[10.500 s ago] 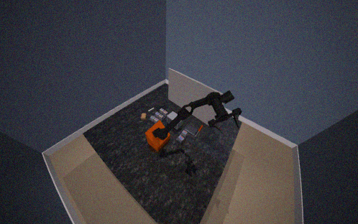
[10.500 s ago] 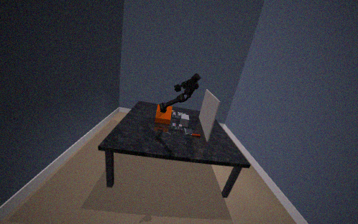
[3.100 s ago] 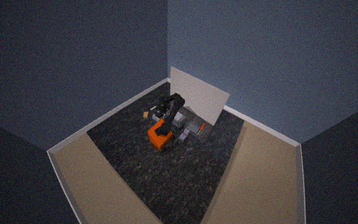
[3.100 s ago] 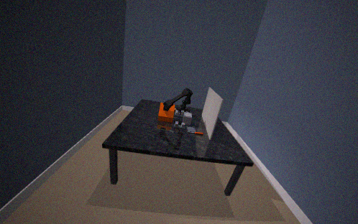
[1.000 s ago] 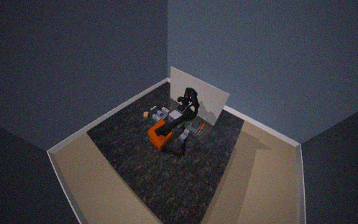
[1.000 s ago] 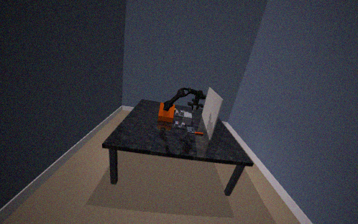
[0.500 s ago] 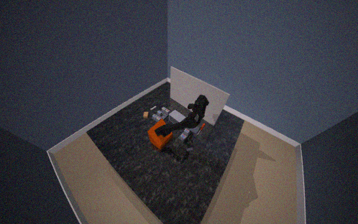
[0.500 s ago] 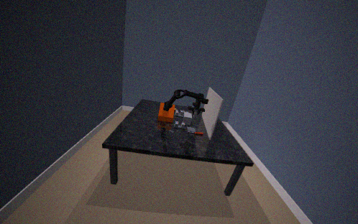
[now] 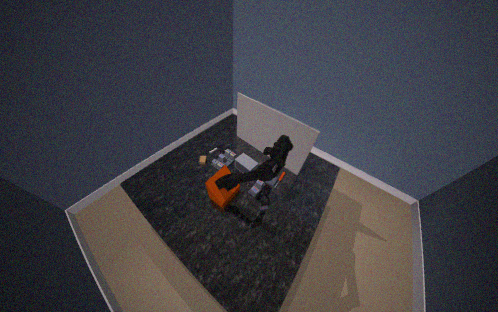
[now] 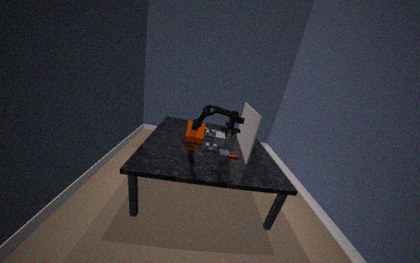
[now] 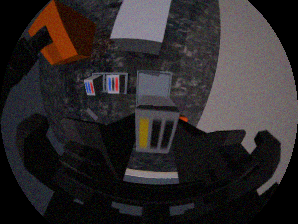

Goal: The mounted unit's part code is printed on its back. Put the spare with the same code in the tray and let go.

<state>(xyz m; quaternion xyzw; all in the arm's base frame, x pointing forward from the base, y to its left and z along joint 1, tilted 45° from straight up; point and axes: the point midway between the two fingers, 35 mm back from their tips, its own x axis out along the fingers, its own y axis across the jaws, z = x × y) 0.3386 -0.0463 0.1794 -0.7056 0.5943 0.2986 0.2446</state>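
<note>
- pincer (image 9: 278,146) (image 10: 237,126) (image 11: 154,116) clamped on a grey unit (image 11: 156,131), raised above the dark desk (image 9: 215,240) (image 10: 169,169) (image 11: 195,60).
- the gripped unit shows a face with one yellow bar and two black ones; any lettering on it is too small to read.
- a flat grey square (image 10: 224,152) (image 11: 154,86), looking like a tray, lies on the desk, behind the gripped unit in the wrist view; the unit is not in it.
- an orange bar (image 9: 281,176) (image 10: 233,156) (image 11: 183,119) lies just beside that square.
- two small units with blue and red bars, one tilted (image 11: 90,86) and one facing up (image 11: 114,83), sit near each other.
- a pale-topped block (image 9: 246,162) (image 10: 220,134) (image 11: 140,22) stands between the orange base (image 9: 217,197) (image 10: 195,136) (image 11: 60,25) and the upright pale panel (image 9: 270,125) (image 10: 250,131) (image 11: 250,65).
- a small tan block (image 9: 202,159) lies well apart from the panel.
- which part is the mounted one, i cannot tell.
</note>
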